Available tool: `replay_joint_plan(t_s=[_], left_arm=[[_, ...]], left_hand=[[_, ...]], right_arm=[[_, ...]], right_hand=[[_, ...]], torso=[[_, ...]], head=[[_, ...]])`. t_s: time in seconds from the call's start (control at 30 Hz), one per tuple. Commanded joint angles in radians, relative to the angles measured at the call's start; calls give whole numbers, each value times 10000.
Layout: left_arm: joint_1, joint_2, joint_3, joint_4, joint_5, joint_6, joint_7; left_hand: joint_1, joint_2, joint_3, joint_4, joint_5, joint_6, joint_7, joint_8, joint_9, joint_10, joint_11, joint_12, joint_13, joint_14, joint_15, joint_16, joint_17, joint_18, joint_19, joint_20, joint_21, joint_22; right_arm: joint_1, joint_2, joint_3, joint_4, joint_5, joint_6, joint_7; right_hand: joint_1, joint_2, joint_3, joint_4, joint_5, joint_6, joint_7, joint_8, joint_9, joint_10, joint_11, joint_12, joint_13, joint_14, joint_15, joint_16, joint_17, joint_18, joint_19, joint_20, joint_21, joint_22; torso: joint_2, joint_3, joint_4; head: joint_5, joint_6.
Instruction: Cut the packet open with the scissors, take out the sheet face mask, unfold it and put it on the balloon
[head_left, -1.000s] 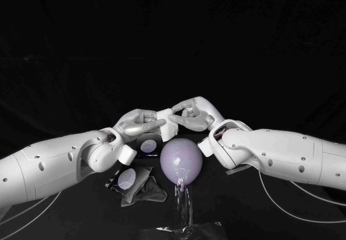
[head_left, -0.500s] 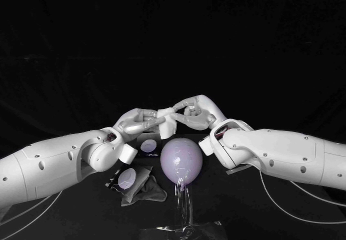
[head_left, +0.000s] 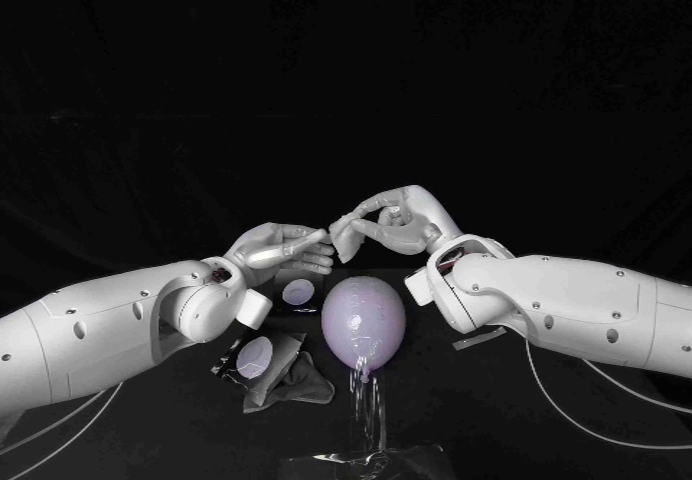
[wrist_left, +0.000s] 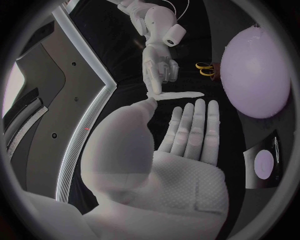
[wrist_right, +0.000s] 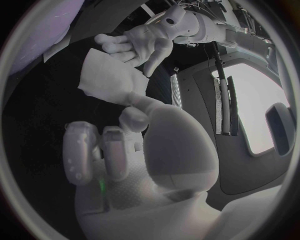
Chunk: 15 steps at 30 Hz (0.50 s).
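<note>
The left hand (head_left: 283, 254) hovers over the black table (head_left: 476, 430), holding nothing, its fingers stretched out straight and slightly apart; its fingertips are just beside the mask, and contact there cannot be told. Below it on the table lies the opened packet (head_left: 265, 364), crumpled and dark with a pale round mark, and a second packet sits further back, under the left hand. The folded white sheet face mask (head_left: 346, 238) hangs in the air above the balloon (head_left: 361, 318), which is pale lilac. The right hand (head_left: 394, 222) pinches the mask's edge between thumb and finger. Yellow-handled scissors (wrist_left: 205, 70) lie beside the balloon.
</note>
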Motion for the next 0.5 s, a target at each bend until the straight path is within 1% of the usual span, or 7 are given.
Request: replay_joint_plan(t_s=[0.03,0.27,0.3,0.33,0.37,0.4,0.5], left_arm=[[12,-14,9,-25,264,-381,-635],[10,-143,-7,-10,336,-735,-1102],[8,-178,-14,14,397,-733,-1172],[6,-193,-19,26,430,-726,-1199],[-4,-234,-36,62,536,-693,-1266],[-28,-279,-52,106,676,-628,-1327],[-162,-384,-78,243,1257,-171,-1391]], left_hand=[[-28,107,-242,24,17,-7,625,-3,-46,-55,19,61,13,-22,-17,-40,-21,191,133,49,-106,-69],[-190,415,-915,60,17,2,635,31,-174,-97,32,118,14,-33,-6,-94,-83,203,357,34,-342,-243],[-381,592,-1087,56,18,2,636,48,-205,-102,28,139,16,4,-12,-86,-92,227,531,-1,-349,-267],[-381,592,-1087,56,18,2,636,48,-205,-102,28,139,16,4,-12,-86,-92,227,531,-1,-349,-267],[-492,791,-1218,36,18,-14,628,61,-241,-124,17,156,15,109,-37,-43,-89,244,871,-91,-292,-269],[-667,926,-1326,80,1,-20,622,78,-263,-138,9,171,16,187,-53,-10,-85,230,1088,-164,-281,-287],[-847,1160,-1466,66,21,-28,615,114,-301,-162,-5,199,18,351,-100,59,-72,237,1453,-279,-308,-343]], right_arm=[[23,12,13,-70,44,-113,28],[105,221,19,-601,58,-224,34],[123,277,20,-715,59,-238,42],[130,300,20,-761,59,-243,45],[149,362,20,-872,59,-254,53],[167,426,21,-980,58,-262,63],[210,622,22,-1264,27,-283,99]], right_hand=[[-109,10,62,-1,23,-21,-85,61,676,246,-58,60,30,1044,-61,39,2627,-92,391,-81,79,2268],[-118,4,80,-14,23,-21,-89,76,691,259,-62,81,43,1044,-64,39,2627,-95,399,-84,95,2273],[-118,4,80,-14,23,-21,-89,76,691,259,-62,81,43,1044,-64,39,2627,-95,399,-84,95,2273],[-118,4,80,-14,23,-21,-89,76,691,259,-62,81,43,1044,-64,39,2627,-95,399,-84,95,2273],[-118,4,80,-14,23,-21,-89,76,691,259,-62,81,43,1044,-64,39,2627,-95,399,-84,95,2273],[-123,1,92,-22,23,-21,-91,85,700,262,-64,64,33,1044,-66,39,2627,-95,399,-86,93,2272],[-123,1,92,-22,23,-21,-91,85,700,262,-64,64,33,1044,-66,39,2627,-95,399,-86,93,2272]], torso=[[9,-7,-1],[0,-3,2],[3,-3,-2],[4,-3,0],[6,-2,1],[9,0,4],[7,0,11]], head=[[-23,6],[-23,19],[-24,23],[-25,26],[-24,28],[-17,33],[-31,35]])
